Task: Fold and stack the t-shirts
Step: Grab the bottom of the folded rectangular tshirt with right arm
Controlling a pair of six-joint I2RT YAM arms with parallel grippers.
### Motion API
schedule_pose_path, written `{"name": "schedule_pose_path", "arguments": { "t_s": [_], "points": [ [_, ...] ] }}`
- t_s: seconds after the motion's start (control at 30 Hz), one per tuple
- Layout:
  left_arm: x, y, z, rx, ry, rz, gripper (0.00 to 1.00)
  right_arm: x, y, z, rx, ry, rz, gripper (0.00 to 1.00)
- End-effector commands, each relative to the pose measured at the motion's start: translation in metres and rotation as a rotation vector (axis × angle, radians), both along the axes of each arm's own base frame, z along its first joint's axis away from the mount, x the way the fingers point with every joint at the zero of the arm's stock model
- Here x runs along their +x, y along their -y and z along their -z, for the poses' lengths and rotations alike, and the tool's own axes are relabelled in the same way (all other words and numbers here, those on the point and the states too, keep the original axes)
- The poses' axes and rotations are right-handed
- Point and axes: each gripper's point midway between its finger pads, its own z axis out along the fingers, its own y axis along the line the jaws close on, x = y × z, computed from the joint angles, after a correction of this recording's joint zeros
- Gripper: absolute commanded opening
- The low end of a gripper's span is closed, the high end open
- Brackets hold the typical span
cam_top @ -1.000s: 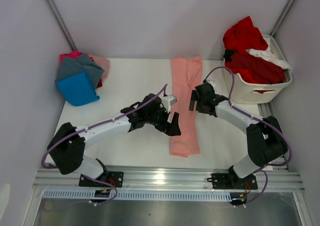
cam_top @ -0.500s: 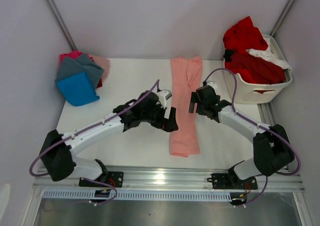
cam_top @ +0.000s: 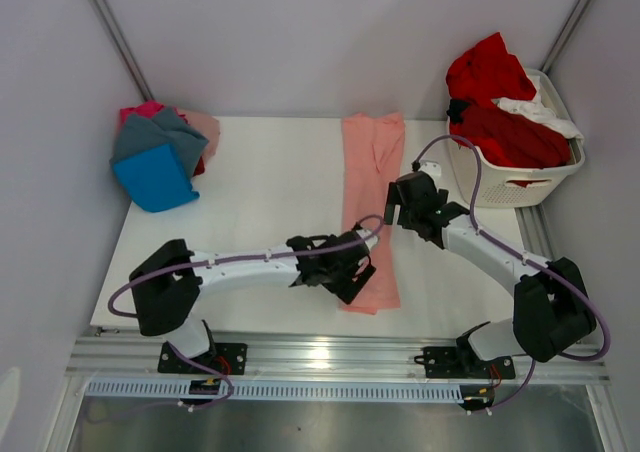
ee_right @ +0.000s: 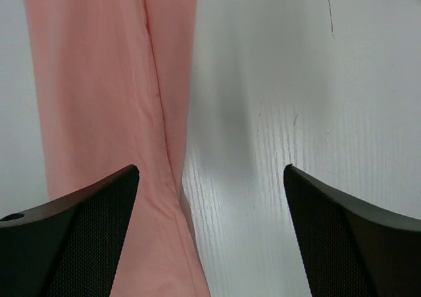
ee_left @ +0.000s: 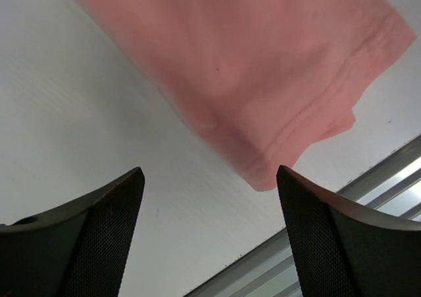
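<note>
Hovering open and empty, my left end effector (ee_left: 208,179) lines up on the near hem of the salmon-pink t-shirt (cam_top: 370,162), a long strip mid-tabletop (cam_top: 260,172), probably for the next fold; my right end effector (ee_right: 210,172), equally open and empty, flanks its right edge. From above, my left arm (cam_top: 250,264) leaves the hem's corners in view.

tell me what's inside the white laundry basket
A heap of red shirts rising above the rim of the basket, with a white shirt draped on top. Anything lower down is covered by them.
</note>
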Motion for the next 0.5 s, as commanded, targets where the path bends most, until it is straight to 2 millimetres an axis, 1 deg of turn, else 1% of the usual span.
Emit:
{"name": "schedule_pose_path", "arguments": {
  "t_s": [0.0, 0.13, 0.23, 0.27, 0.4, 0.47],
  "points": [
    [0.004, -0.014, 0.011, 0.157, 0.169, 0.008, 0.85, -0.002, 0.011, -0.006, -0.031, 0.026, 0.035, 0.95],
    [-0.003, -0.007, 0.014, 0.164, 0.217, 0.031, 0.83, -0.006, 0.013, -0.003, -0.044, 0.011, 0.043, 0.95],
    [-0.008, -0.011, 0.022, 0.19, 0.217, 0.019, 0.79, -0.012, 0.013, 0.001, -0.052, -0.001, 0.036, 0.95],
    [-0.009, -0.011, 0.023, 0.197, 0.219, 0.021, 0.76, -0.014, 0.012, 0.002, -0.053, -0.004, 0.032, 0.95],
    [-0.002, -0.012, 0.023, 0.239, 0.263, -0.009, 0.73, -0.018, 0.01, 0.004, -0.053, -0.01, 0.026, 0.95],
    [-0.002, -0.008, 0.02, 0.218, 0.264, -0.011, 0.71, -0.019, 0.008, 0.003, -0.049, -0.008, 0.024, 0.95]
  ]
}}
